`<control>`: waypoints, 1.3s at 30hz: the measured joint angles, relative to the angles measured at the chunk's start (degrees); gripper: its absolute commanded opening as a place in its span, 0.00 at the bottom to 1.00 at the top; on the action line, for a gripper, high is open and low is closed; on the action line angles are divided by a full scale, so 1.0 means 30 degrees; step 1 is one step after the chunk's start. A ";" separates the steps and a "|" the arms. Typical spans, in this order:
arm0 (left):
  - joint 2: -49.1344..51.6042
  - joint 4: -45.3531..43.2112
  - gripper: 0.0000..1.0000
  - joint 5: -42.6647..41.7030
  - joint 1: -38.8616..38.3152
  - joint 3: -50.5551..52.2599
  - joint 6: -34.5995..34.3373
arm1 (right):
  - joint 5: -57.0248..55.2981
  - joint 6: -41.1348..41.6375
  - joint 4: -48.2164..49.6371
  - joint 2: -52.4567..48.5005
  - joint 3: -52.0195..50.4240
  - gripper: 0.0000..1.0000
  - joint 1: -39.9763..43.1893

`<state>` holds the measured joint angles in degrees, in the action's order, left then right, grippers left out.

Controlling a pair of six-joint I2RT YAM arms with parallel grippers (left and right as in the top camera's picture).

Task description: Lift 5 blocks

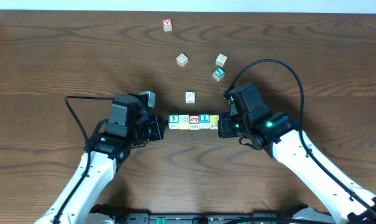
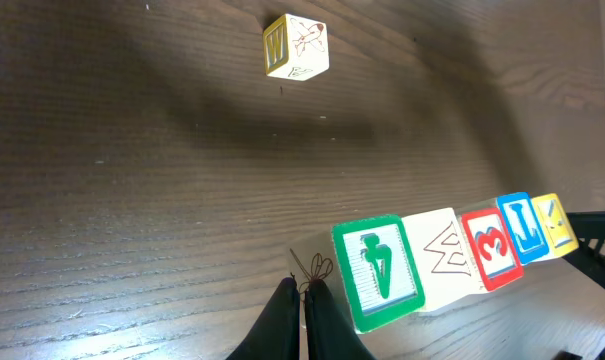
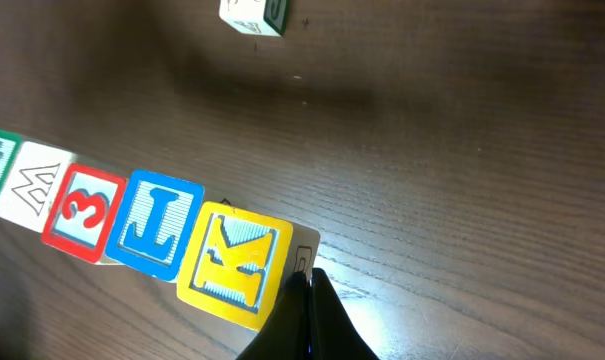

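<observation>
Blocks [image 1: 193, 121] x5, one tight side-by-side row

Overhead, the light is even and fairly bright, and the dark wood table [image 1: 51, 56] reads sharp, grain and all. Soft, blurry shadows pool beneath both arms, the heaviest just above the left one. The left wrist view is dimmer. A broad diffuse shadow band crosses the wood under the lone cube [image 2: 295, 46], and the left gripper [image 2: 302, 288] sits black and soft-edged at the bottom. The blocks [image 2: 452, 260] look stretched and slanted toward the right edge. In the right wrist view, a bluish-white glare patch glows on the wood beside the dark right gripper [image 3: 307, 285].
</observation>
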<state>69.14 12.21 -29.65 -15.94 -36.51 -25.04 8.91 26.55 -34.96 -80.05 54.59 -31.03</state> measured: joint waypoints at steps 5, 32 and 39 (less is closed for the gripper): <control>0.0000 0.0000 0.07 -0.0015 0.0000 0.0000 0.0000 | -0.0036 -0.0007 -0.0007 -0.0211 0.0000 0.01 0.0000; 0.1144 -0.0015 0.07 -0.0131 0.0000 0.0000 0.0364 | -0.0124 -0.0007 0.0044 -0.0962 0.0000 0.01 0.0000; 0.1188 -0.0015 0.07 -0.0153 0.0000 0.0000 0.0423 | -0.0138 -0.0007 0.0044 -0.0991 0.0000 0.01 0.0000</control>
<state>72.71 12.16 -30.11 -15.94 -36.51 -23.77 8.49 26.52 -34.83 -83.02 54.59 -31.03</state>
